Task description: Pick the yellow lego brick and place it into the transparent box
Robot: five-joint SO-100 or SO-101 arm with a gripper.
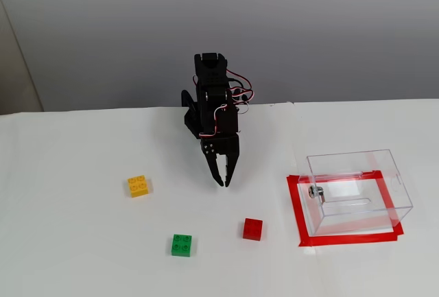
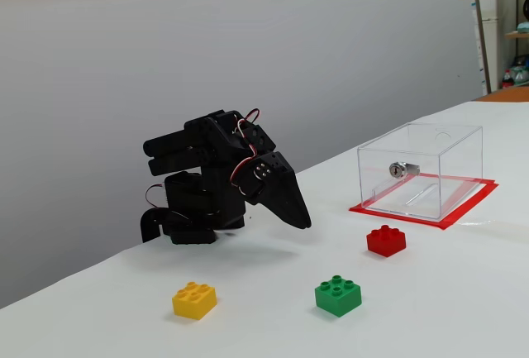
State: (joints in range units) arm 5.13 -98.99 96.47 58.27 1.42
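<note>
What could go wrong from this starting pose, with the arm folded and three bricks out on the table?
1. The gripper looks shut and sits apart from the yellow lego brick; unless it opens first, it may push the brick away.
2. The green brick and red brick are the same size, and the red one lies between the arm and the transparent box, so a low carry might clip it.
3. The box walls are thin and clear, so a release near the rim may miss.

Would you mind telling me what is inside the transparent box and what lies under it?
The transparent box holds no brick; only its metal knob shows on one wall. Under it lies a red tape rectangle on the white table. Nothing seems hidden, since the walls are clear.
</note>
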